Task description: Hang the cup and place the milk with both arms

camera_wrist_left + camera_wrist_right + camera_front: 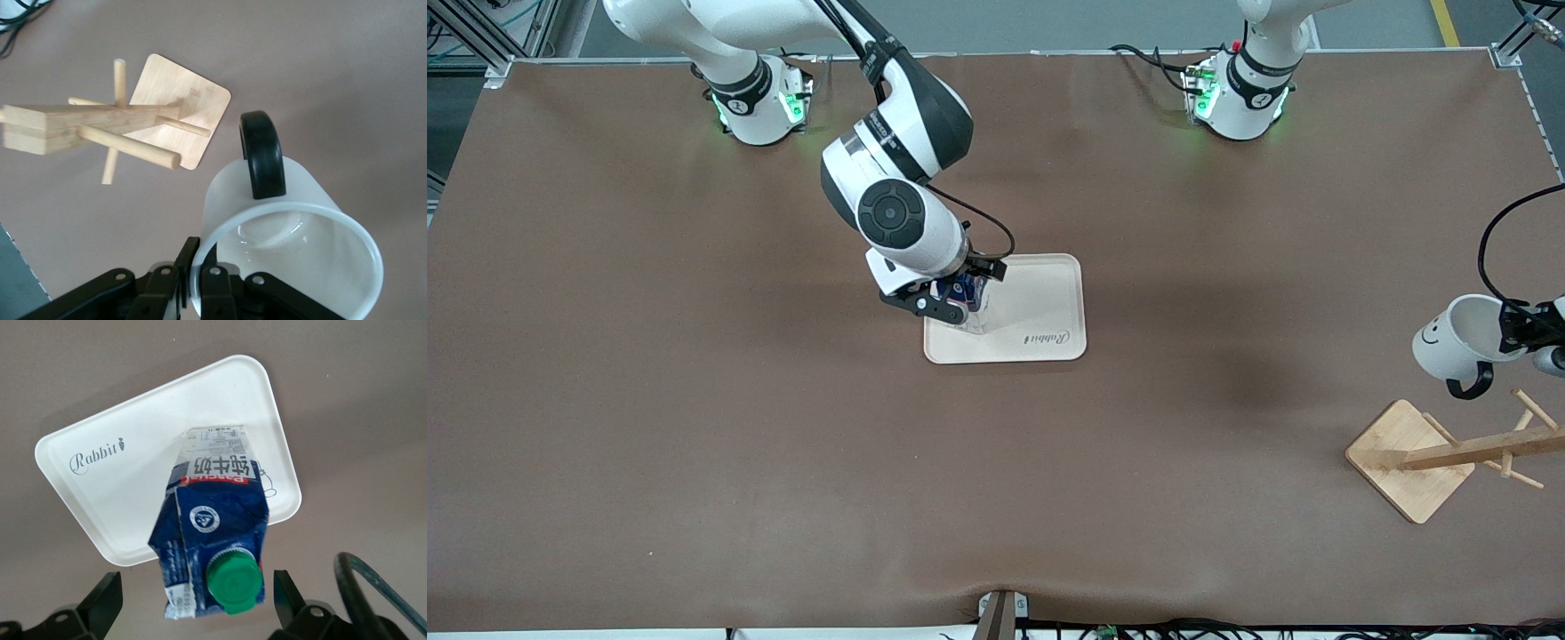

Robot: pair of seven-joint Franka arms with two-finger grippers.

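Wooden mug rack [1458,455] sits nearest the front camera, at the left arm's end of the table: square bamboo base, post upright, pegs sticking out at angles. Taking the rack as landmark.

Well apart from the rack, toward the right arm's end and farther from the front camera, lies a cream tray [1049,307] printed "Rabbit". Right gripper [951,298] is well up over the tray's edge; its arm covers most of what lies beneath in the front view. Right wrist view shows the milk [213,533] standing on the tray [120,500], green cap up, between the fingers [100,603], which are spread wide and clear of the carton on both sides.

Bare brown table [694,444] lies between tray and rack.

Left gripper [1525,329] hangs in the air above the rack, fingers clamped on the rim of the cup [1458,342]. Cup is roughly upright, smiley face outward, black handle pointing toward the pegs. In the left wrist view the cup [287,247] is apart from the rack [100,127]; the handle is not over any peg.
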